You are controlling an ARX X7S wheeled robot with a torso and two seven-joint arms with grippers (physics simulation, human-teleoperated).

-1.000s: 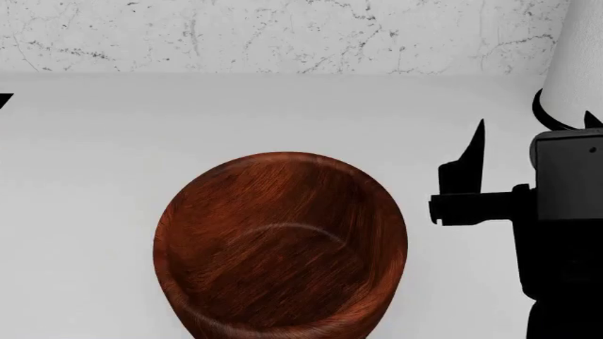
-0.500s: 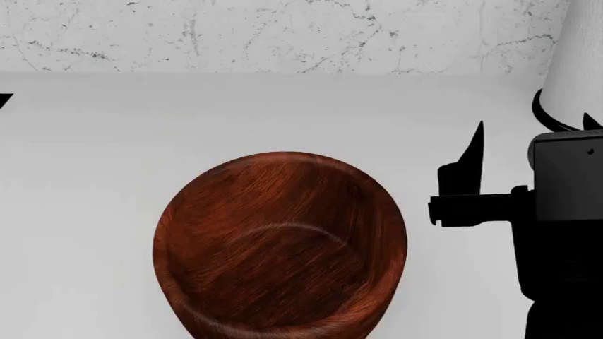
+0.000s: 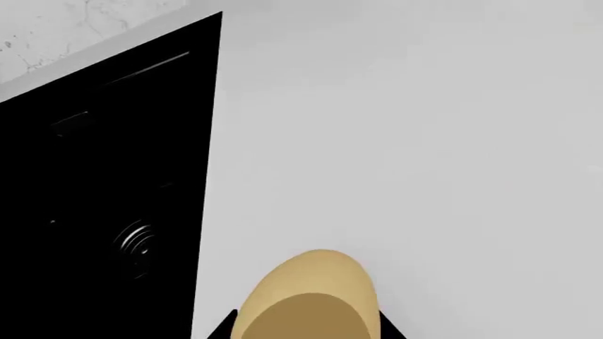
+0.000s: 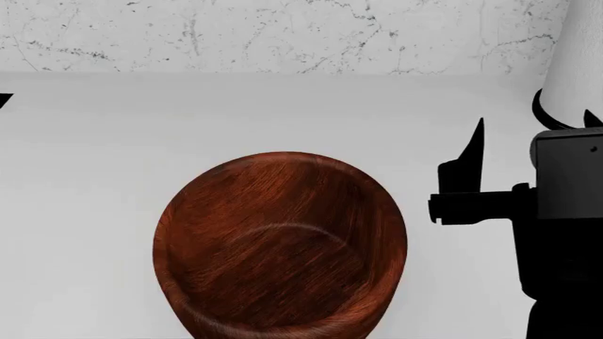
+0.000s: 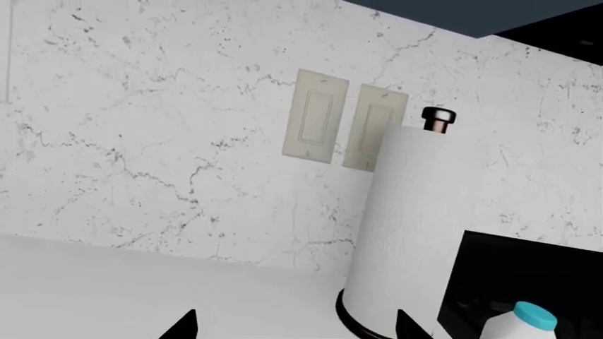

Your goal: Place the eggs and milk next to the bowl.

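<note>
Head view shows the bowl [image 4: 281,244] at the counter's [image 4: 94,176] near edge (rim cropped), right gripper [image 5: 294,326] spread apart, paper towel roll half cut off, and the left wrist view shows its gripper holding the tan egg [image 3: 306,296].

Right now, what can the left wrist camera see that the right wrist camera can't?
Only the left wrist view shows the pale yellow-tan egg held in the left gripper, beside a black cooktop. Only the right wrist view shows the milk with its teal-blue cap, the paper towel roll and two wall switch plates. Both show the white counter and a bit of the marble wall. Neither shows the bowl.
</note>
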